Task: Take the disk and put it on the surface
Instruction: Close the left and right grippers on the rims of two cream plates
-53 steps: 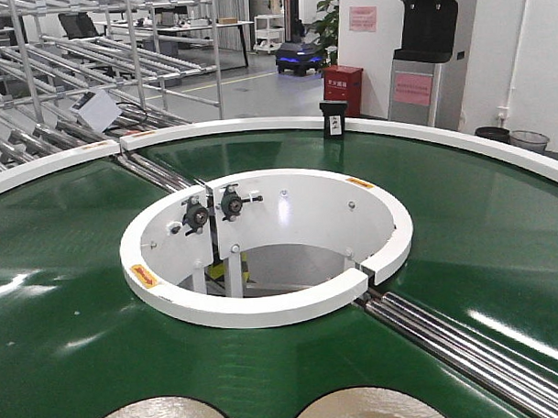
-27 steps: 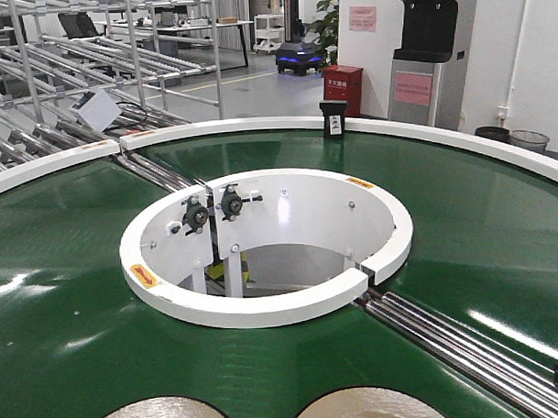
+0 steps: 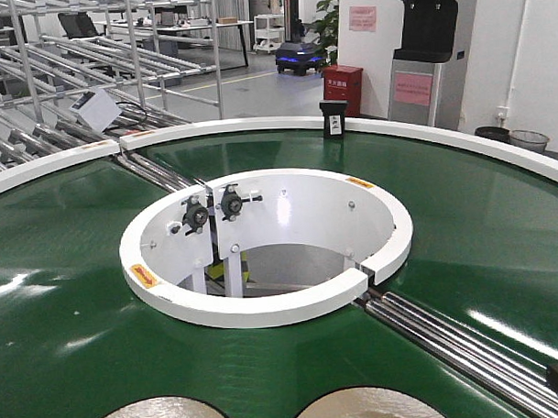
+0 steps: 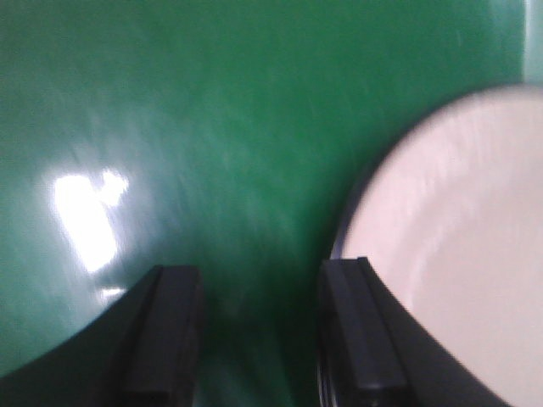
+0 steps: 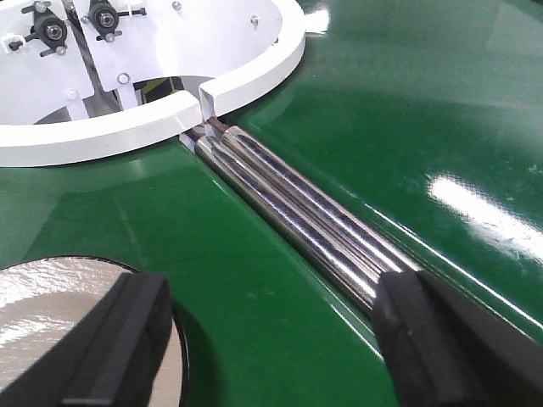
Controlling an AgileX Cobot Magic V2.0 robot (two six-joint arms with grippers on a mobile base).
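Observation:
Two pale round disks with dark rims lie on the green conveyor belt (image 3: 71,299) at the front view's bottom edge, a left disk (image 3: 158,416) and a right disk (image 3: 368,408). My left gripper (image 4: 267,331) is open low over the belt; its right finger (image 4: 361,339) overlaps the left disk's (image 4: 458,254) rim. My right gripper (image 5: 280,339) is open wide. Its left finger (image 5: 119,348) stands over the edge of the right disk (image 5: 51,314), and its right finger (image 5: 450,339) is by the steel rollers (image 5: 297,212). The surface is in view.
A white ring (image 3: 264,306) surrounds the belt's central hole. Steel rollers (image 3: 458,345) cross the belt at front right and back left. A white outer rim (image 3: 441,134) bounds the belt, with a small black box (image 3: 333,118) on it. Metal racks (image 3: 73,79) stand behind.
In the front view, dark parts of both arms have come into sight at the bottom left and bottom right corners. Disks and belt look unmoved.

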